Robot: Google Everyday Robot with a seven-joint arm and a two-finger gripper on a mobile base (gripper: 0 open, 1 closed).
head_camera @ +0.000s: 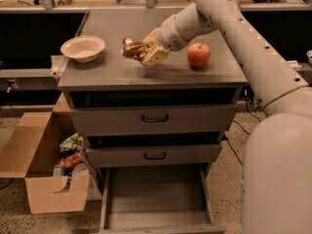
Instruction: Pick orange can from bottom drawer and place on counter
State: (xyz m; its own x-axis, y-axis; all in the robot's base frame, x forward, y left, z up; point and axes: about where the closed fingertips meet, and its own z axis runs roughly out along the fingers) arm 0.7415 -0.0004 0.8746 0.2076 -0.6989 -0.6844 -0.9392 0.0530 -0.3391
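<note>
My gripper (pixel 141 51) is over the middle of the grey counter (pixel 146 74), opening around the orange can (pixel 130 48). The can is small, shiny, gold-orange and creased. It sticks out to the left of the fingers and hangs just above the counter surface. The bottom drawer (pixel 156 199) is pulled out below, and its flat grey floor is bare. My white arm reaches in from the upper right.
A white bowl (pixel 83 48) sits on the counter's left part. A red-orange apple (pixel 199 55) sits to the right of the gripper. Two shut drawer fronts with black handles (pixel 155 118) are above the open drawer. An open cardboard box (pixel 44 172) stands on the floor at left.
</note>
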